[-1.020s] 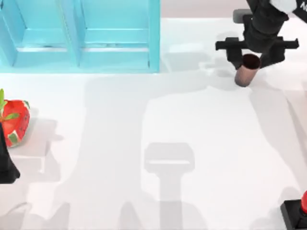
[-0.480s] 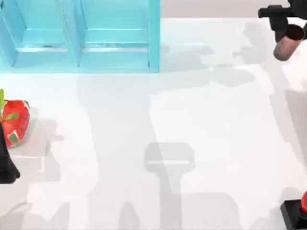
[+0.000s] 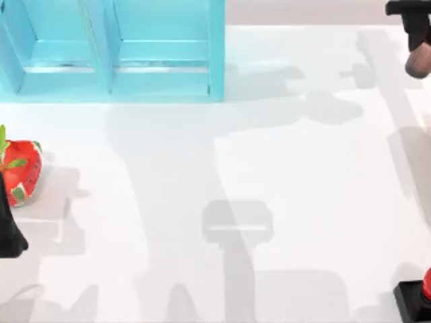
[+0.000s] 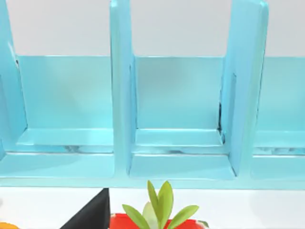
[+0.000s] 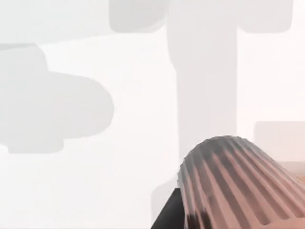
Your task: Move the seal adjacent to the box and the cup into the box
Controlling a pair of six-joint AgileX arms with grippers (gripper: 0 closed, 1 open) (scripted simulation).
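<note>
Right gripper [image 3: 416,20] sits at the far right corner of the table in the top view, partly cut by the frame edge. The cup [image 3: 419,63] hangs just below its dark fingers [image 3: 417,30], clamped between them, lifted clear of the table; its shadow falls well to the left on the white table [image 3: 269,168]. Only the cup's lower body and base show there, so its long axis looks tilted, base end pointing toward the near side, rim end up inside the fingers. In the right wrist view the cup [image 5: 233,186] is close up w/ a ribbed coppery-brown wall, a dark finger part [image 5: 167,214] touching its side.

No readable brand, label or writing on any item.

Seal [image 3: 421,296] stands at the near right corner of the table, red knob on black square base, upright, cut by the frame edge, well apart from the cup and from the box.

Box [image 3: 114,50] is turquoise, at the far left, w/ upright dividers making open compartments; the left wrist view looks into those compartments [image 4: 178,109].

Left arm is parked at the left edge; its gripper [image 3: 8,229] shows as a dark shape near the strawberry [image 3: 20,171]. Cannot tell whether its fingers are apart or together. Strawberry's green leaves [image 4: 159,207] show in the left wrist view, in front of the box.
</note>
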